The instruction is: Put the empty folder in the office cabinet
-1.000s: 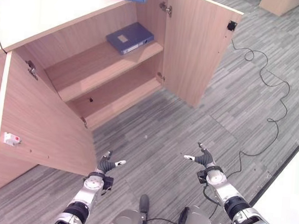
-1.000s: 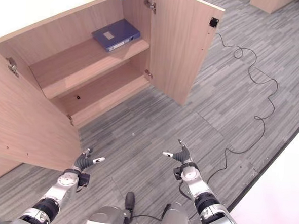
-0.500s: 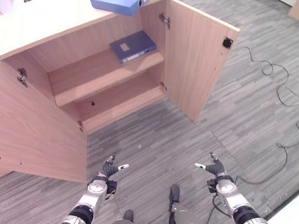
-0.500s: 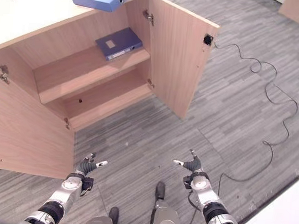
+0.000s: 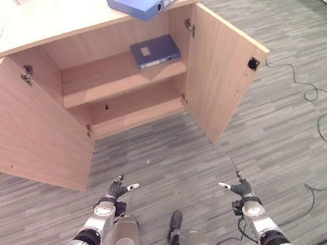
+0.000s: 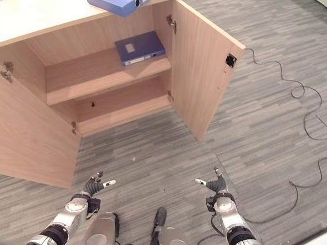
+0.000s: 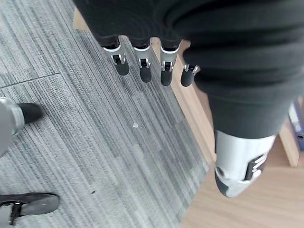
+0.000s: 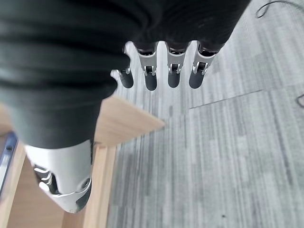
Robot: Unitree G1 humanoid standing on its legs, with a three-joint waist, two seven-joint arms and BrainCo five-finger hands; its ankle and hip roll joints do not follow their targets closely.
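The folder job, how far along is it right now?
Looks barely begun, though a dark blue folder lies on the upper shelf of the open cabinet. Left hand and right hand are open and empty. A lighter blue folder sits on top; doors remain open.

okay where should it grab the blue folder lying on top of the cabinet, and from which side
Probably the blue folder's spine end with the ring hole: it overhangs the cabinet top's front edge, so a hand coming from the front can likely close over and under it.
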